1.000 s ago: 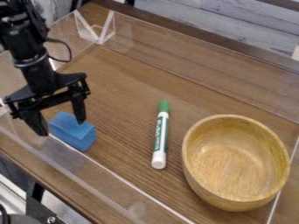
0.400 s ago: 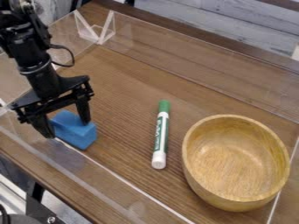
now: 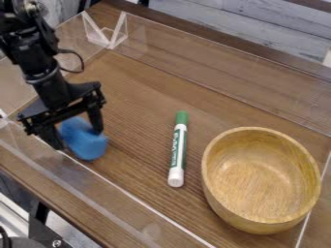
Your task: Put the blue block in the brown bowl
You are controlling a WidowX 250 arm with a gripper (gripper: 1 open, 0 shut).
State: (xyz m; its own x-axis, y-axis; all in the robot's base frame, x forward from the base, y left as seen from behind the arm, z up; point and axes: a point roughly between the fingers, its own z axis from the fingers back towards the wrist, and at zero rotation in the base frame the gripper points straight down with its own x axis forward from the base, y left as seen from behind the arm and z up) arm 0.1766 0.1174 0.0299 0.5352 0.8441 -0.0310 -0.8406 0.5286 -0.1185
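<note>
Pincer (image 3: 73,129) of mine is closing at the table's (image 3: 246,92) left, pointing down, one finger on each side of the blue block (image 3: 88,144); contact I can see. That block lies flat, long axis slanting toward the lower right. Rightward lies a green-and-white marker (image 3: 177,148), then the brown bowl (image 3: 262,179), well apart.

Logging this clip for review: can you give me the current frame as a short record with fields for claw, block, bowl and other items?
claw: closing, pointing down, fingers straddling the blue block
blue block: on the table at left, not lifted
brown bowl: at right, empty
marker pen: lying between block and bowl
task status: block not yet in bowl
</note>
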